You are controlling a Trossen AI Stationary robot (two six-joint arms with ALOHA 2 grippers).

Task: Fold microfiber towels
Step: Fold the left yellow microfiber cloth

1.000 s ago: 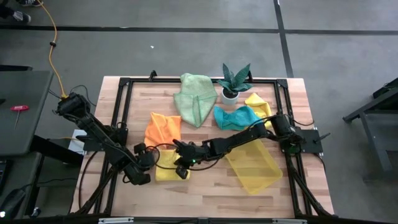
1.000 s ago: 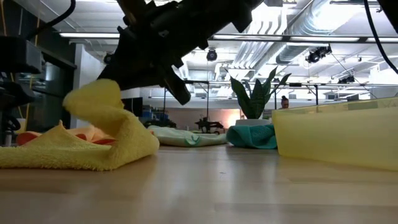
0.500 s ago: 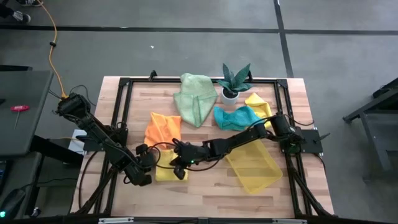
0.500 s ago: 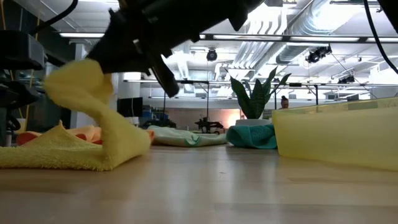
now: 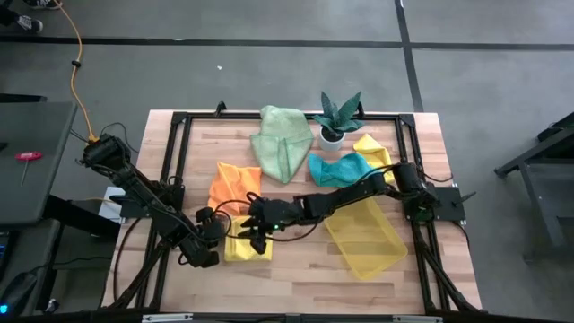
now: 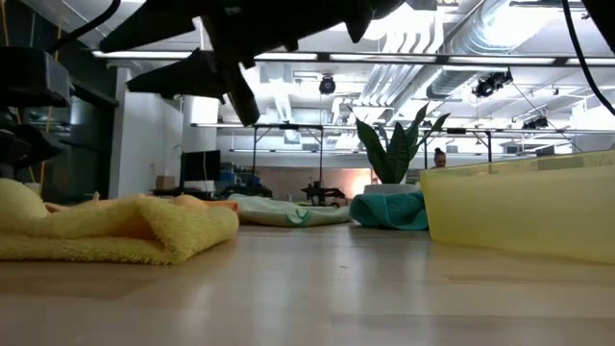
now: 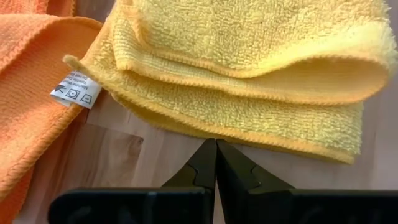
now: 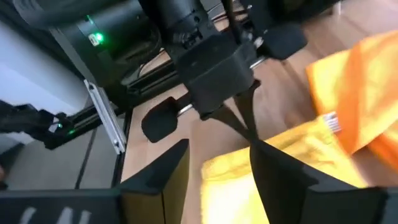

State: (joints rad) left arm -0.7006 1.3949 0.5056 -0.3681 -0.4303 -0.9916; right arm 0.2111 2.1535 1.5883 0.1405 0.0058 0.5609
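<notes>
Yellow towel (image 5: 240, 244): we find it at the front left of the table (image 5: 296, 274), lying doubled over on itself. The left wrist view shows two layers with a rounded fold edge and a care label (image 7: 76, 89) sticking out at one corner. We judge this one folded once, perhaps not finished.

Orange towel (image 5: 235, 186): just behind the yellow one and touching it, rumpled; not folded as far as we can tell.

Pale green towel (image 5: 281, 142): at the back of the table, loosely heaped; we count it as not done.

Teal towel (image 5: 341, 168): right of centre near the plant (image 5: 339, 114), bunched up; not done.

Second yellow cloth (image 5: 372, 148): behind the teal one at the right; crumpled, not done.

Tray (image 5: 366, 238): front right, nothing visible in it; no folded towel put away there.

Right claw (image 5: 255, 231): over the yellow towel, fingers apart with nothing between them; we read it as released, the cloth lying free below it.

Left claw (image 7: 216, 163): clenched, tips together, resting on the wood right at the yellow towel's near edge, grasping nothing that we can see.

Progress: early, in our judgement. One towel partly folded, four left.
</notes>
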